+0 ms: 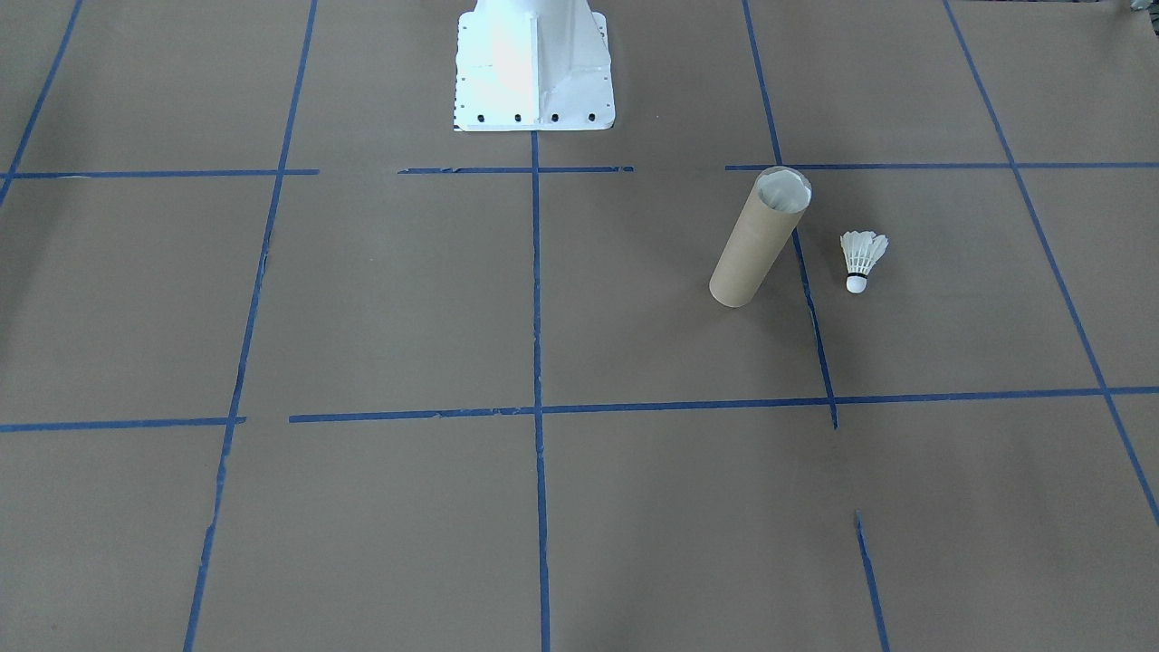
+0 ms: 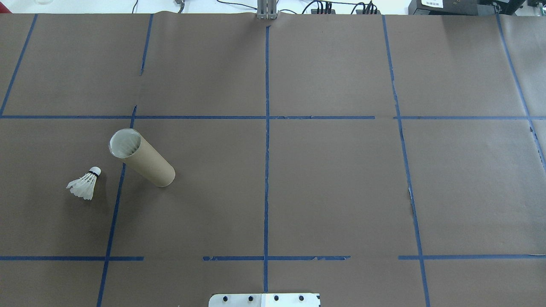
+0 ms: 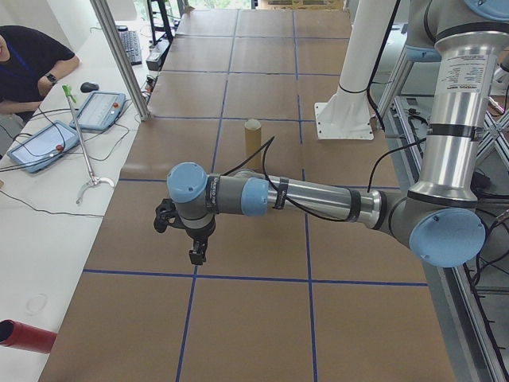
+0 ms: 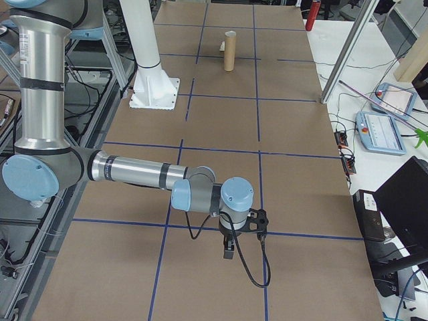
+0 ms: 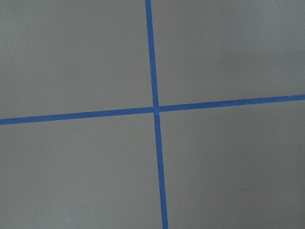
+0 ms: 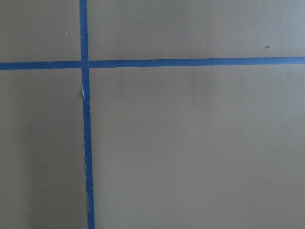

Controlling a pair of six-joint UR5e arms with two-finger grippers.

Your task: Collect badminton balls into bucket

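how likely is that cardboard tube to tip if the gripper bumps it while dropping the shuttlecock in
Fairly likely: the tube stands upright, tall and narrow on a small base. Bare cardboard and an open top suggest it is light, so it would probably slide or topple.

The light is bright and even all over the brown table (image 2: pixel 332 179), and the shadows are very soft, like the small gray one next to the tube (image 1: pixel 759 237) and the faint one under the shuttlecock (image 2: pixel 84 183). The white robot base (image 1: pixel 532 63) shines so much in the front view that its top looks washed out, and the white strip past the table's far edge in the overhead view is very bright too. The two wrist views are a little grainy and soft, but the blue tape lines (image 5: pixel 155 109) look clear.
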